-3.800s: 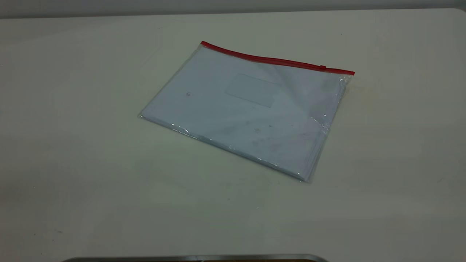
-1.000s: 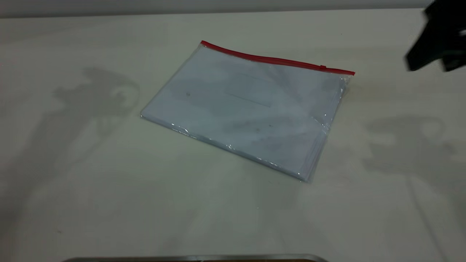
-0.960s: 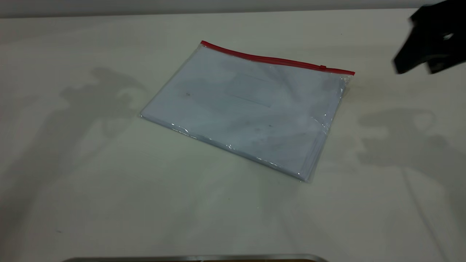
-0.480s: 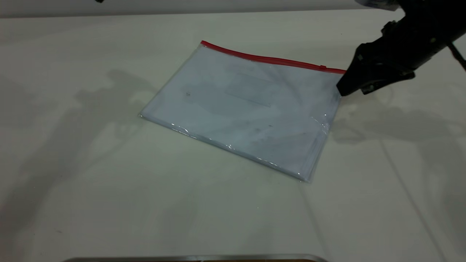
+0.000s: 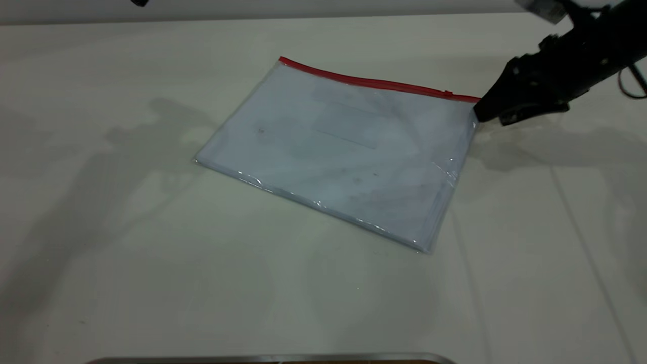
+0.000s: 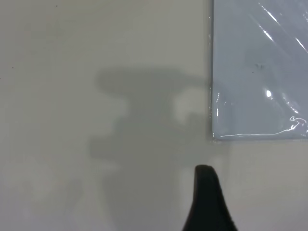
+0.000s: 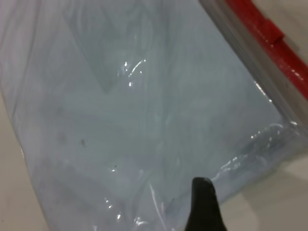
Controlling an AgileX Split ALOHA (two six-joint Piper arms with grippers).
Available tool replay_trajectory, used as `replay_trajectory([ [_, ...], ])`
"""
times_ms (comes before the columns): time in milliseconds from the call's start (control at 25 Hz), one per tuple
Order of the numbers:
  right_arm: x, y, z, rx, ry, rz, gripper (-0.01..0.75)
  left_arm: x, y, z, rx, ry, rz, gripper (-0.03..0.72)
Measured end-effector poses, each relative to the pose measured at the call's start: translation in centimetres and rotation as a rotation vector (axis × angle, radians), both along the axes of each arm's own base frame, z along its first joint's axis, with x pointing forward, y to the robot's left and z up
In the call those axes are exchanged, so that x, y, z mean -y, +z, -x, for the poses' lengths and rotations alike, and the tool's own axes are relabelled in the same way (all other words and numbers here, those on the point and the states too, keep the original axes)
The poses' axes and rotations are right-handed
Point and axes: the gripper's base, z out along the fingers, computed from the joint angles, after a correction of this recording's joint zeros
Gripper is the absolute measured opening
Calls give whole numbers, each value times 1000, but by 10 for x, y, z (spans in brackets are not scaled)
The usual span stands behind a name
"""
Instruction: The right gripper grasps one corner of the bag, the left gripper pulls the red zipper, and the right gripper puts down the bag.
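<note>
- One table [image 5: 151, 283], pale, is carrying everything.
- One bag [image 5: 343, 151] is lying flat mid-table, clear, with pale sheets inside.
- One right gripper [image 5: 479, 115] is touching the bag's red-ended corner [image 5: 474, 101]; whether its jaws are parted or closed, I cannot tell.
- One red zipper [image 5: 374, 82] is running along the far edge, with one slider tab [image 5: 448, 93] near that corner.
- One left gripper [image 6: 208, 202] is hovering beside the bag's opposite end; grip unclear.

pale table [image 5: 151, 283] under soft light — grey wall [image 5: 303, 7] behind it
</note>
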Motion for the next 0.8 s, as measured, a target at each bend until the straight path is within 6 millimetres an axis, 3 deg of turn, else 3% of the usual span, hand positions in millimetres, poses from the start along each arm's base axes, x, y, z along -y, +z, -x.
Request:
replay_trajectory([
  [240,-3,-20,-13,-1,27,-46,578,0,0,0,0,0,0,586],
  [600,-18,-18,-20,19,63,-127,570,0,0,0,6,-11,-3,586],
  [720,-30,-17,-20,32,97,-128,508,0,0,0,10,-26,-9,586],
  [800,-39,-16,-19,45,121,-130,398,0,0,0,14,-46,-16,586],
])
